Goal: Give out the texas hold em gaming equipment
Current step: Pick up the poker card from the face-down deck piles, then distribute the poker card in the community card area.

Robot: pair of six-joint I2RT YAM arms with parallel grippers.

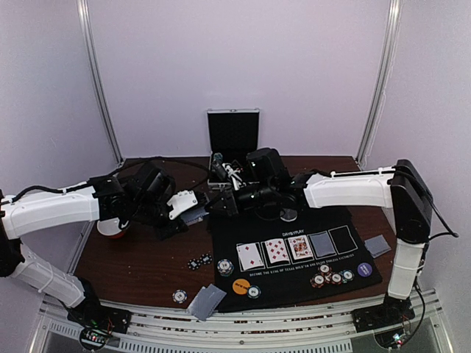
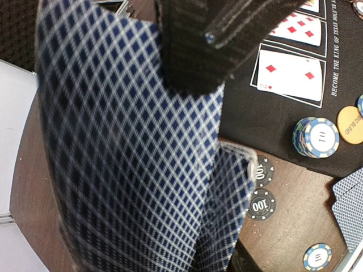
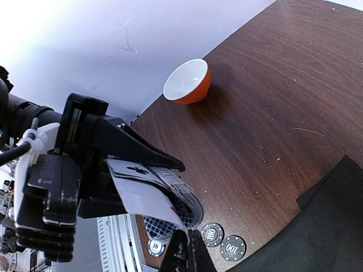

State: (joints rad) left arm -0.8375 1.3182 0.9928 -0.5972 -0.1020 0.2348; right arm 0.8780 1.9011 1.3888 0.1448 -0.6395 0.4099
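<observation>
right gripper (image 3: 187, 253): fingertips pressed fully together, right at the free corner of the deck (image 3: 184, 205). looks like they nip the edge of one card, but the contact sits at the frame's bottom edge, so can't confirm. left gripper (image 3: 161, 190) clamps the deck between its black fingers (image 3: 133, 148). the deck is held in the air over the bare wood table (image 3: 272, 124), just left of the black mat (image 1: 294, 220). two black chips (image 3: 222, 241) lie on the wood nearby.

step: dealing, peeling one card off the deck the left arm holds. on the mat, three face-up cards (image 1: 276, 251) and one face-down card (image 1: 321, 244) fill four boxes. the last box (image 1: 343, 239) is bare, likely the target. next move calls for a steady left grip and a right pull along the deck's length so a single card slides off. the right arm then carries it over the mat and lays it flat inside the outline.

deck orientation: long axis runs from the left fingers toward the right fingertips, roughly left-right across the table in the top view. the free short end points at the right gripper. checked backs face the left wrist camera, and a club-pip face shows to the right wrist camera. the free end is bowed, with cards splaying slightly.
</observation>
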